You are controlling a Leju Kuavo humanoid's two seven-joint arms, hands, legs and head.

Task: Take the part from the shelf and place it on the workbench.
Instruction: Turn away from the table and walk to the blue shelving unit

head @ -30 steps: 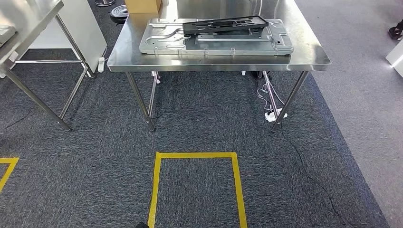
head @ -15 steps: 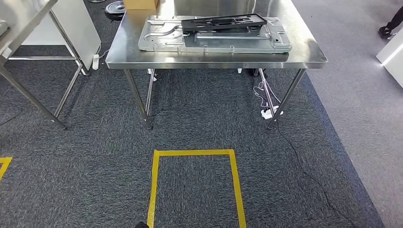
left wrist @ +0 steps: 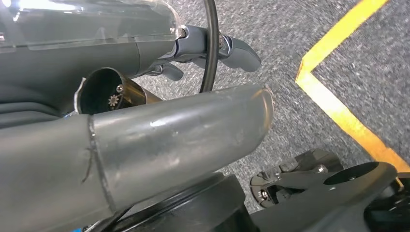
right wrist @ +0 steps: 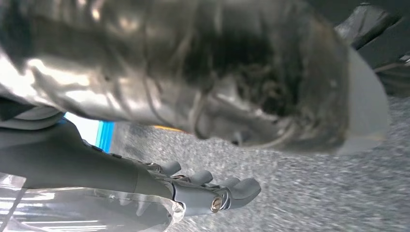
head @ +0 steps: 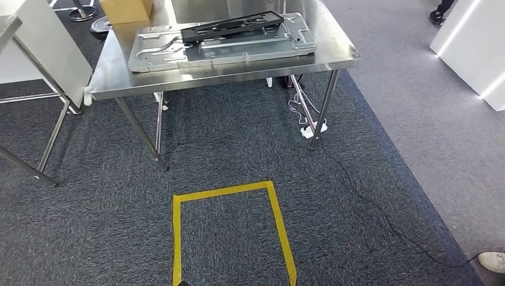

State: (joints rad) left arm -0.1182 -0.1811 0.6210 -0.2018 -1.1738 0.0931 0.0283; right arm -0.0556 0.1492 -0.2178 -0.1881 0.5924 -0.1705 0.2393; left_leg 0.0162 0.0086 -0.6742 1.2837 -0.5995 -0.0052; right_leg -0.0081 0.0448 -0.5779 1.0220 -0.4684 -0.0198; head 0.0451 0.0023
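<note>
A long black flat part (head: 238,25) lies on a large grey metal plate (head: 158,52), which rests on the steel workbench (head: 342,55) at the top of the head view. My left hand (left wrist: 227,46) hangs beside my body above the carpet, fingers stretched out and holding nothing. Low at my other side my right hand (right wrist: 208,191) hangs too, fingers straight and slightly apart, with nothing in it. Both hands are far from the workbench.
A yellow tape square (head: 178,238) marks the dark carpet before me. Under the bench lie a power strip (head: 306,131) and a cable (head: 363,193). A cardboard box (head: 125,9) sits at the bench's back. Another steel table's leg (head: 52,128) stands left, white panels (head: 470,47) right, a person's shoe (head: 491,260) near.
The whole picture has shifted left and tilted, so my camera has turned to the right. The part and plate lie the same way on the bench.
</note>
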